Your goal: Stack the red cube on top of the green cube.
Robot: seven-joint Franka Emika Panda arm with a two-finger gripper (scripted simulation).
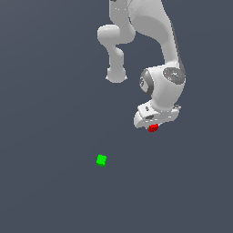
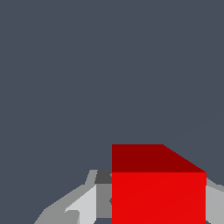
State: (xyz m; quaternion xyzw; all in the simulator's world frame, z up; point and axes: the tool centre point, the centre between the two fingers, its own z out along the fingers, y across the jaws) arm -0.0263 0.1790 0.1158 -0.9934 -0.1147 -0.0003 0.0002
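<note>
In the exterior view the white Panda arm comes down from the upper middle of the frame, bends through a rounded elbow and ends in the gripper at right of centre. The red cube sits at the lower edge of that gripper, a small bright patch partly covered by the white hand body above it, so only its lower part shows there. The green cube lies on the plain dark grey-blue bench toward the lower left of centre, turned slightly so its sides run just off upright and level in the picture — it is well apart from the red cube and from the arm, with bare surface all round it. In the wrist view the red cube fills the lower right part of the frame, its bright front face and a darker upper face both plain and matte. Grey and white finger parts stand close against it on either side, one finger at lower left and a sliver of the other at the lower right edge — the jaws appear clamped on the red cube. The rest of the wrist view is the same flat grey-blue surface, and the green cube does not show in it.
</note>
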